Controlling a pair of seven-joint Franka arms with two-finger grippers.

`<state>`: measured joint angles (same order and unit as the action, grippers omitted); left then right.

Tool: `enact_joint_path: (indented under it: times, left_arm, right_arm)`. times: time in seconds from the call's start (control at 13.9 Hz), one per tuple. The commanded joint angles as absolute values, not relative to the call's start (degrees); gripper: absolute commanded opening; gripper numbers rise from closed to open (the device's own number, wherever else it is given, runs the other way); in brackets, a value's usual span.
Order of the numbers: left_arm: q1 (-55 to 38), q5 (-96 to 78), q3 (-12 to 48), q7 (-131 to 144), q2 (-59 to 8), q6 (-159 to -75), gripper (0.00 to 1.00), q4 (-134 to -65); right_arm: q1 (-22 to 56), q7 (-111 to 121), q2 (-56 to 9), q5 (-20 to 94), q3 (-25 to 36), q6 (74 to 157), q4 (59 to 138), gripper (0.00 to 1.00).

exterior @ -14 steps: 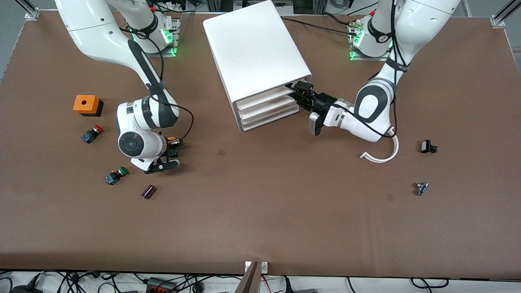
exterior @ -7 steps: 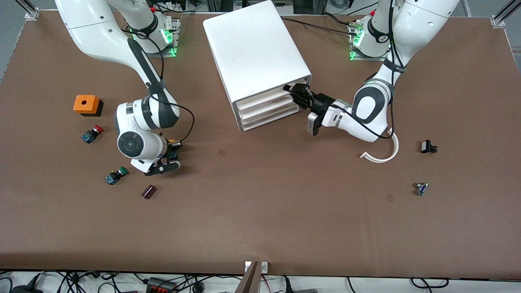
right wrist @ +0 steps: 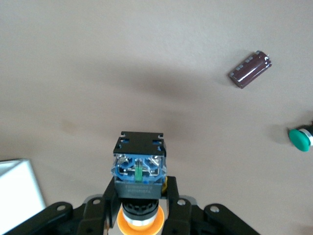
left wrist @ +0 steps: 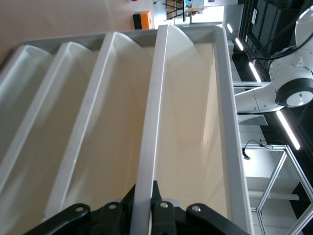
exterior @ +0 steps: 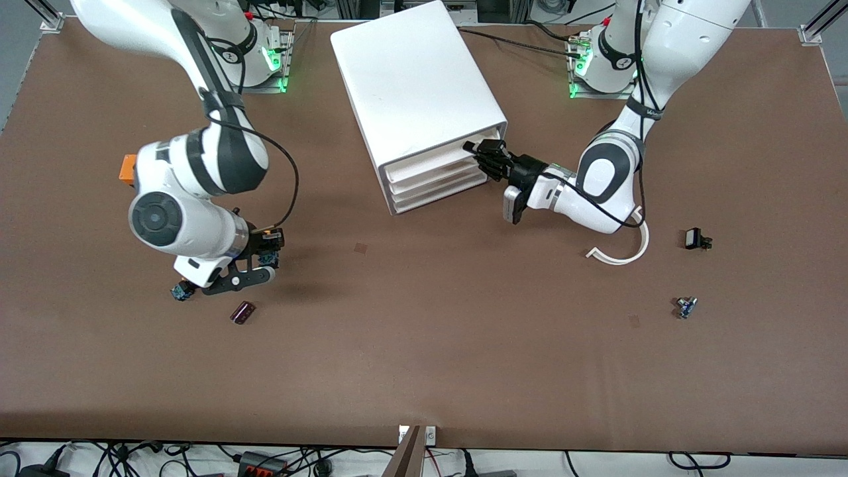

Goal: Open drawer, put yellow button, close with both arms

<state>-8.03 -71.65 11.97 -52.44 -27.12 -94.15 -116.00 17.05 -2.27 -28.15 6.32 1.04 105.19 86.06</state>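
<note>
The white cabinet (exterior: pixel 414 79) stands at the middle of the table near the arms' bases, with three drawers that look pushed in. My left gripper (exterior: pixel 487 158) is at the top drawer (exterior: pixel 430 163), at its corner toward the left arm's end. In the left wrist view the left gripper (left wrist: pixel 145 190) is shut on that drawer's white front lip (left wrist: pixel 152 117). My right gripper (exterior: pixel 264 250) is up over the table toward the right arm's end, shut on the yellow button (exterior: pixel 268 233). The right wrist view shows the gripper (right wrist: pixel 139 193) clamping the button's black-and-blue body (right wrist: pixel 139 169).
A dark capacitor (exterior: pixel 242 312) lies under the right hand, nearer the front camera. The green button (right wrist: pixel 299 138) is beside it and mostly hidden in the front view. An orange box (exterior: pixel 126 169) peeks past the right arm. A white curved piece (exterior: pixel 623 257) and small parts (exterior: pixel 695 238) lie toward the left arm's end.
My right arm has risen from the table with the yellow button and swung toward the right arm's end. My left gripper has closed on the top drawer's lip.
</note>
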Motion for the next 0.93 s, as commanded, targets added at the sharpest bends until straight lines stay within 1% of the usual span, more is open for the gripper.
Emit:
enact_joint_path:
  times: [0.0,0.22,0.5,0.57,0.72,0.79,0.86]
  left_arm:
    - [-5.8,-68.9,11.8,-53.1,-31.8,-94.5,0.02,-109.6]
    - [-4.0,-67.1,11.5,-51.5,-35.2,-94.4,0.02,-104.3]
    - [-2.5,-61.8,10.9,-45.5,-39.7,-94.0,0.02,-94.3]
    - [-2.4,-61.3,10.8,-44.0,-40.4,-94.0,0.02,-92.6]
    - [-2.4,-61.3,10.8,-42.4,-40.6,-94.1,0.03,-91.5]
    - [-2.3,-61.3,10.8,-42.0,-40.6,-94.1,0.05,-91.4]
    - [-2.1,-61.2,10.8,-42.0,-40.6,-94.1,0.22,-91.5]
  right_arm:
    - [17.2,-8.2,-29.1,9.7,1.1,99.5,78.9,0.00]
    - [17.4,-17.2,-28.3,9.8,0.1,97.7,76.3,0.00]
    - [17.2,-32.2,-28.1,10.4,-3.6,92.9,72.3,0.00]
    - [17.2,-35.3,-28.1,11.6,-4.5,92.3,71.6,0.00]
    - [17.6,-42.2,-28.1,14.1,-4.9,91.1,70.1,0.00]
    - [17.9,-46.0,-28.1,14.8,-5.3,91.1,68.4,0.00]
    - [18.8,-49.0,-28.2,14.9,-5.4,91.0,66.6,0.00]
